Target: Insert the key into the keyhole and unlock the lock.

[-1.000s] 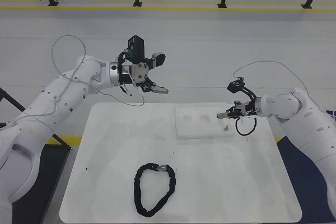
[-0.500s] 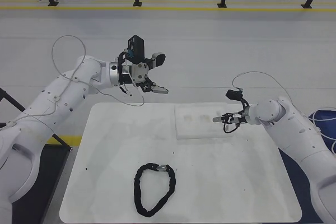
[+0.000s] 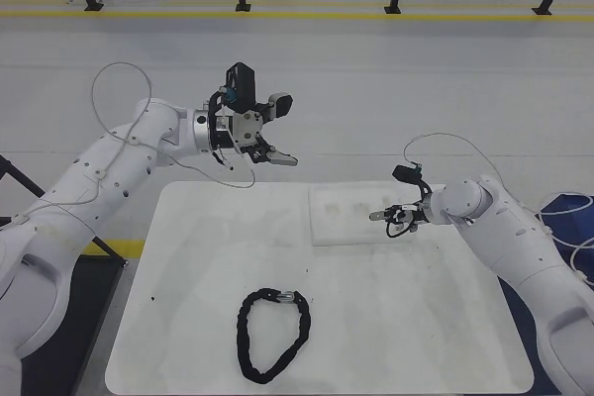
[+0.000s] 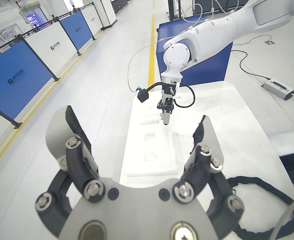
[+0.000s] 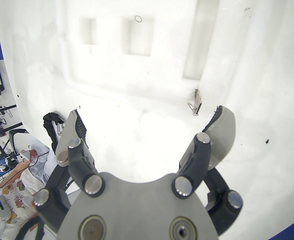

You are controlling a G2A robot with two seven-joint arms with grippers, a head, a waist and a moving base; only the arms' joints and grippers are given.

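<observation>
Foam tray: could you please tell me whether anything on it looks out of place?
The key lies loose just off the end of the long recess, in no pocket, and a small ring sits alone at the edge of the middle recess.

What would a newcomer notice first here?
The right gripper hangs open over the white foam tray, the small key lying on the tray just ahead of it. The black chain lock lies looped on the table nearer the robot, and the left gripper is open in the air above the table's far edge.
</observation>
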